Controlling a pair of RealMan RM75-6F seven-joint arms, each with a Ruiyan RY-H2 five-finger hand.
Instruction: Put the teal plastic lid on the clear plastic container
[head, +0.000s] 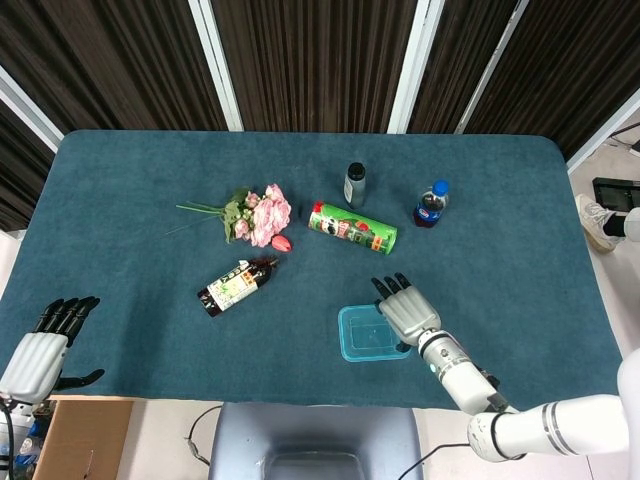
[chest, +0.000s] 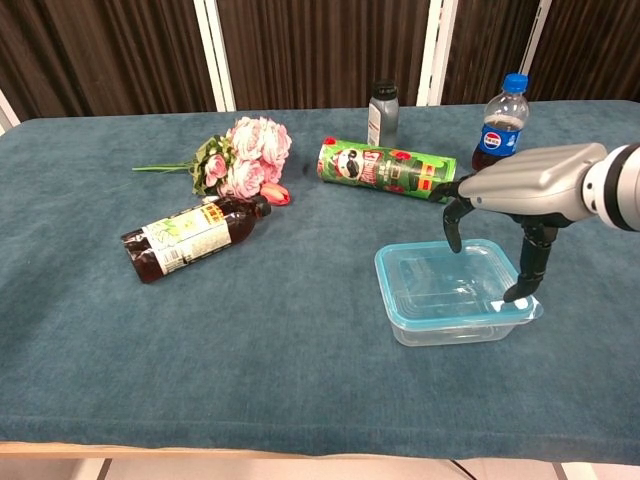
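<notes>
The clear plastic container (head: 366, 333) (chest: 452, 296) stands near the table's front edge, right of the middle. The teal lid (chest: 398, 308) lies flat on top of it, its rim running round the container's mouth. My right hand (head: 406, 309) (chest: 528, 185) hovers over the container's right side with its fingers (chest: 452, 231) pointing down and spread. Its thumb tip reaches down to the lid's right rim; whether it touches I cannot tell. It holds nothing. My left hand (head: 38, 350) hangs off the table's front left corner, fingers apart and empty.
A green chips can (head: 352, 227) (chest: 385, 168) lies just behind the container. A cola bottle (head: 431, 203) (chest: 501, 121) and a grey bottle (head: 355, 184) (chest: 383, 110) stand further back. Pink flowers (head: 258, 214) (chest: 240, 155) and a lying brown bottle (head: 235, 284) (chest: 190, 236) are to the left.
</notes>
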